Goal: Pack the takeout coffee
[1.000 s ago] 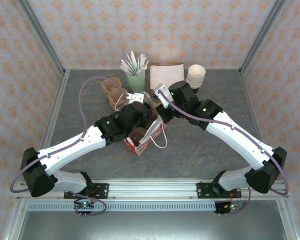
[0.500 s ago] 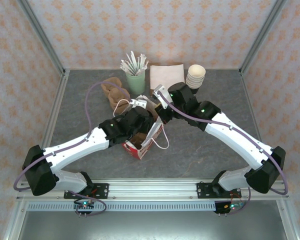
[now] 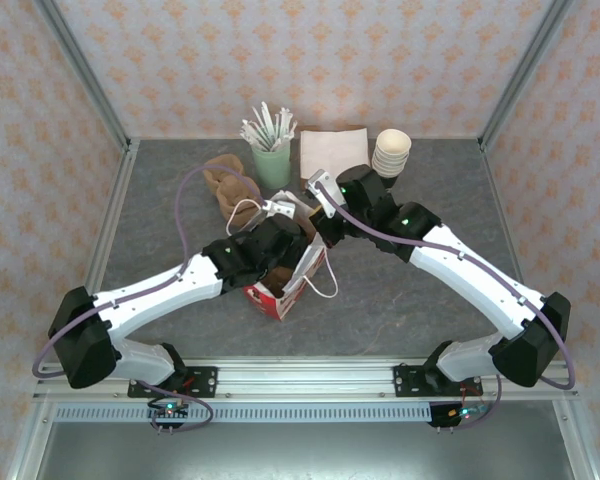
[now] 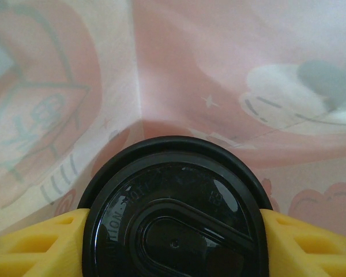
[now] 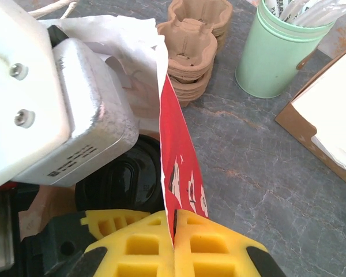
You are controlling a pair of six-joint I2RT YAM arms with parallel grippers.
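Observation:
The takeout coffee shows its round black lid in the left wrist view, surrounded by the pink-lit inner walls of a red and white paper bag. My left gripper is closed on the cup, with a yellow finger at each side of the lid. It reaches down into the bag's mouth. My right gripper is shut on the bag's red wall and holds that edge upright. The lid sits just left of that wall.
Brown pulp cup carriers lie behind the bag. A pale green cup of white sticks, a box of napkins and a stack of lidless cups stand along the back. The bag's rope handle droops to the right.
My left arm has moved lower, carrying the cup deeper into the bag. The right gripper has kept its hold on the bag's edge.

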